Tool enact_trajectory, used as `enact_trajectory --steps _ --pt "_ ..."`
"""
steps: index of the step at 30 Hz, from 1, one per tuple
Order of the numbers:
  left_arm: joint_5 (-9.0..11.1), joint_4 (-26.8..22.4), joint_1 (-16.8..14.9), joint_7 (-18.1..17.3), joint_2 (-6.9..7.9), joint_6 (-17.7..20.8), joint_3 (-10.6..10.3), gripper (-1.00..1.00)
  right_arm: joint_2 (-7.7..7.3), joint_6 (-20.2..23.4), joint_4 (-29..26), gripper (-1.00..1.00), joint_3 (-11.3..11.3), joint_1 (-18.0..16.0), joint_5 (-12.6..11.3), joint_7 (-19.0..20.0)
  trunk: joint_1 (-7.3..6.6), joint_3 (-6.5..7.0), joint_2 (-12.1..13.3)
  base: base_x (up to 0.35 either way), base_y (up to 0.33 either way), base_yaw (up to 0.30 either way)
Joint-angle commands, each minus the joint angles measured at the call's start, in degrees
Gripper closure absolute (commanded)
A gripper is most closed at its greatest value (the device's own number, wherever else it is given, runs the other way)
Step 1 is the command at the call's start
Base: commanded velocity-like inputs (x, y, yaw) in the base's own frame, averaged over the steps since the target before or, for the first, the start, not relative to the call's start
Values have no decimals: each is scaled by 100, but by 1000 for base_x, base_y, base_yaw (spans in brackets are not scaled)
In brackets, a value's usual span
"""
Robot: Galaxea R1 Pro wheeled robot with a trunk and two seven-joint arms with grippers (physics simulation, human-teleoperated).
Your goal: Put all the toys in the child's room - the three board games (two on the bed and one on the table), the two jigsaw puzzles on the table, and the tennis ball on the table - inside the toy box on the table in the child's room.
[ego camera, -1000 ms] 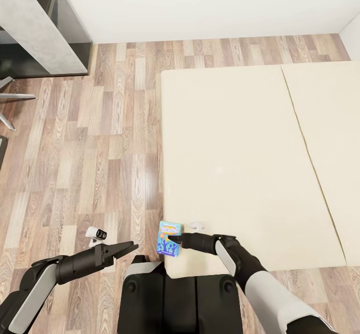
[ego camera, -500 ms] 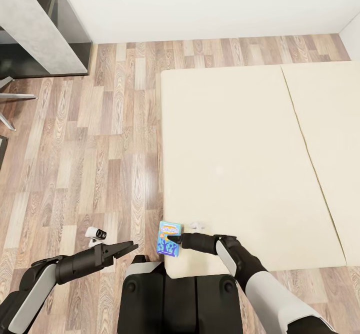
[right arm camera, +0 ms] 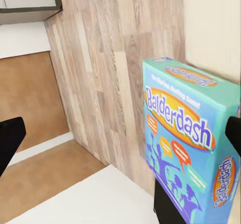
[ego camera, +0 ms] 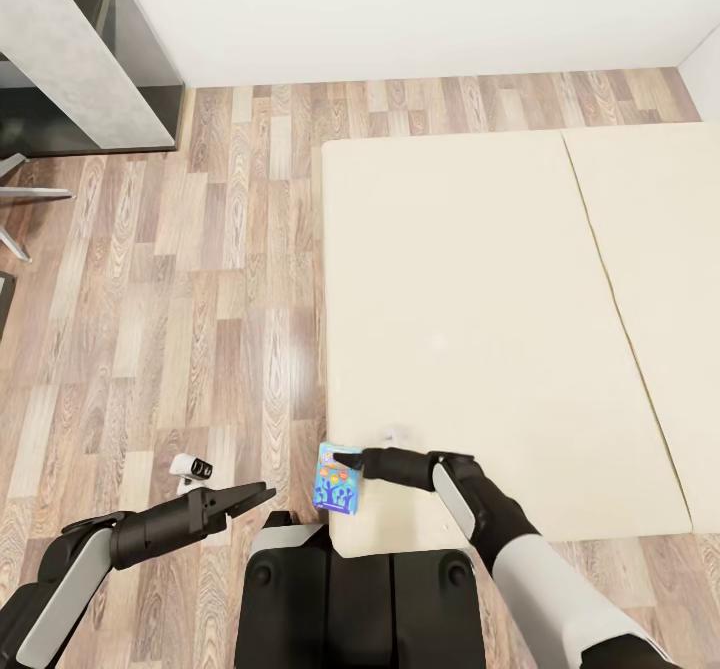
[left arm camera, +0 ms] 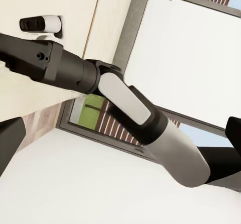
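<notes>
The small blue Balderdash board game (ego camera: pixel 338 479) stood at the near-left corner of the bed (ego camera: pixel 480 329), the right gripper (ego camera: pixel 350 461) open over its top edge. The left gripper (ego camera: pixel 245 498) hung over the floor, fingers spread open. The table (ego camera: pixel 70 49) was cut off.

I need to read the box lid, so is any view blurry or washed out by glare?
Right wrist view: the blue game box is sharp, evenly lit, its lettering readable. Head view: crisp, flat light, no glare on the bed; the box is too small to read. Left wrist view: sharp, no glare.
</notes>
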Motion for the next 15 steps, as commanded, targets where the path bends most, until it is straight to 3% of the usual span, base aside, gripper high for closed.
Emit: enact_trajectory --steps 1,10,15 --pt "22 0 -3 -2 5 24 -7 -100 -2 107 -78 -100 2 -1 -47 -9 3 -6 -8 0 0 0" --pt "22 2 -2 -2 5 24 1 -100 -13 498 -621 -100 -31 56 -48 -9 3 -6 -8 0 0 0" --pt "22 2 -3 -2 5 24 3 -100 -107 692 -795 -100 -40 82 -73 -9 3 -6 -8 0 0 0"
